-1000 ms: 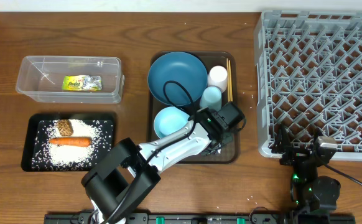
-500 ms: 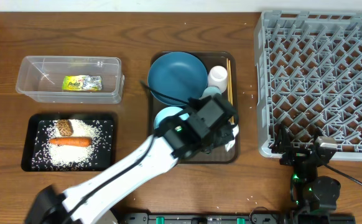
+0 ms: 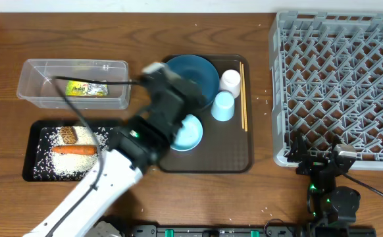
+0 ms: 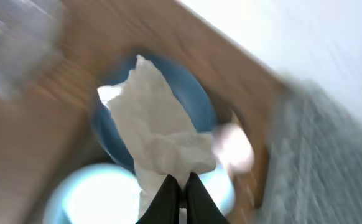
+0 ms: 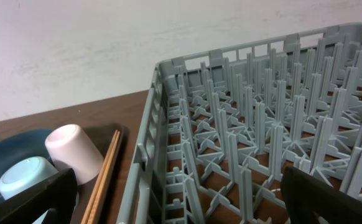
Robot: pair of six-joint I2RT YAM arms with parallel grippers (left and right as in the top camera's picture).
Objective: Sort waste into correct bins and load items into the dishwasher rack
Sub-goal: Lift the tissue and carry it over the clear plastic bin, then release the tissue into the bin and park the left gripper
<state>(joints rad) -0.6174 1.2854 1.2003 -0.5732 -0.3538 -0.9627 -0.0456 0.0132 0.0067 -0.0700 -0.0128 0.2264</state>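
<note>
Jaws on the left arm are pressed together on the bottom edge of a crumpled white paper [image 4: 159, 134], so it's a thin pinch and most of the sheet flaps free beyond the tips. Right jaws are spread wide with nothing in them, parked by the near corner of the dishwasher rack [image 3: 336, 79], well out of the way.

From overhead, the paper end of the left arm [image 3: 132, 138] looks to be over the left rim of the brown serving tray [image 3: 234, 155], between the dark blue dish [image 3: 198, 69] and the clear tub [image 3: 30, 92]. Both views of it are smeared, so I can't place it exactly.

What I'd worry about:

- That small pinch. A quick swing could slip the sheet out onto the table [image 3: 145, 33] or back into the dish.
- Wrong bin. The snack wrapper [image 3: 87, 87] sits in the tub, while the carrot [image 3: 74, 150], brown food lump [image 3: 67, 135] and rice [image 3: 106, 141] are in the black tray [image 3: 28, 155] right beside it. I'd guess paper belongs with the wrapper, and a release a bit short lands it on the food.
- Light paper may cling to a jaw or drape over the tub wall instead of dropping in.
- The arm's body hangs right over the small light blue bowl [image 3: 190, 135], and its black cable loops across the tub. Either could catch and shove something.

The light blue cup [image 3: 223, 106], whitish cup [image 3: 229, 80] and chopsticks [image 3: 243, 95] lie on the brown tray, none racked yet.
</note>
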